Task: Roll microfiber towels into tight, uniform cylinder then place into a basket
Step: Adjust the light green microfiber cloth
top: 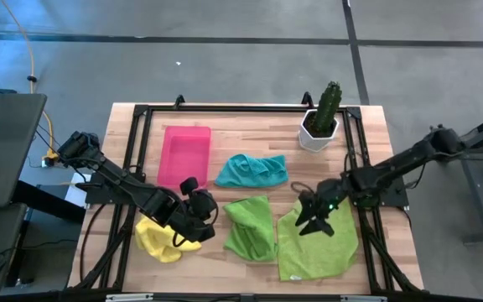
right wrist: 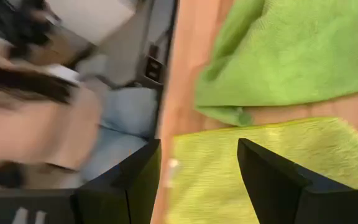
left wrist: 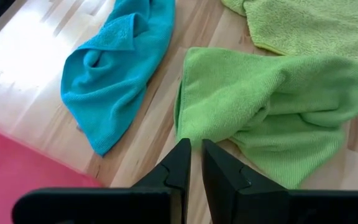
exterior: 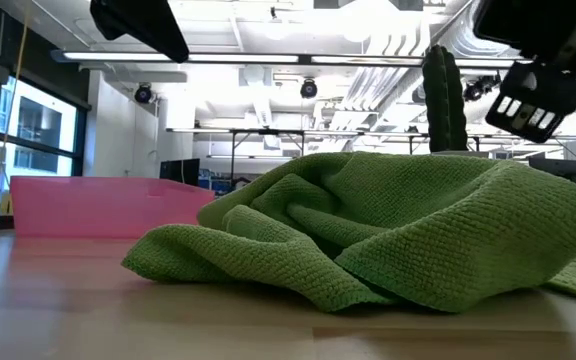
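Note:
Several towels lie loose on the wooden table. They are a yellow towel [top: 159, 239], a teal towel [top: 252, 169], a crumpled green towel [top: 251, 226] [left wrist: 272, 106] and a larger lime towel [top: 317, 245] [right wrist: 260, 168]. The pink basket [top: 184, 155] stands at the far left. My left gripper [top: 208, 208] [left wrist: 196, 149] hangs shut above the table between the yellow and green towels, holding nothing. My right gripper [top: 313, 222] [right wrist: 197, 149] is open above the lime towel's left edge, clear of it.
A white pot with a green cactus [top: 321, 117] stands at the far right of the table. A black frame [top: 141, 109] runs around the table's edges. In the low view the green towel [exterior: 388, 230] fills the foreground, with the basket [exterior: 98, 205] behind it on the left.

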Motion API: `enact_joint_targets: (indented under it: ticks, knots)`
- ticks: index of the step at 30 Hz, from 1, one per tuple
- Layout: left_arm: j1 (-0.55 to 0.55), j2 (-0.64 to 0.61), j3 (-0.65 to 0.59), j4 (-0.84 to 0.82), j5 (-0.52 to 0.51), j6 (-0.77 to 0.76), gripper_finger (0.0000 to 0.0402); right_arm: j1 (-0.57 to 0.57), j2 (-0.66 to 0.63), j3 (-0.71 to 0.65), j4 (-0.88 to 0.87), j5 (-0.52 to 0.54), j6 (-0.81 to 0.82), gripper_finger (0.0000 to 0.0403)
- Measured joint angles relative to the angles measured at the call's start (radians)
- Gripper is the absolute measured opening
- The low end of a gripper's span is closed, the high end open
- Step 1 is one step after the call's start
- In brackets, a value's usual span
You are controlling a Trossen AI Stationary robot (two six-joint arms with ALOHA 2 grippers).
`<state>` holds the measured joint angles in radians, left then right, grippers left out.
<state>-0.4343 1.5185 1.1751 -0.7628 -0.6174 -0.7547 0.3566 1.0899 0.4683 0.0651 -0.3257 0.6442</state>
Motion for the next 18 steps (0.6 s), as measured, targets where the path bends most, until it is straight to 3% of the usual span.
enact_joint_targets:
  ticks: [3, 6, 18]
  knots:
    - [0.000, 0.000, 0.000, 0.000, 0.000, 0.000, 0.0030, 0.067, 0.051, 0.000, 0.007, 0.131, -0.112, 0.0204]
    - [0.000, 0.000, 0.000, 0.000, 0.000, 0.000, 0.0030, 0.116, 0.111, 0.000, 0.036, 0.199, -0.214, 0.0204]
    - [0.000, 0.000, 0.000, -0.004, -0.045, 0.000, 0.0030, 0.185, 0.375, 0.000, 0.172, 0.272, -0.287, 0.0204]
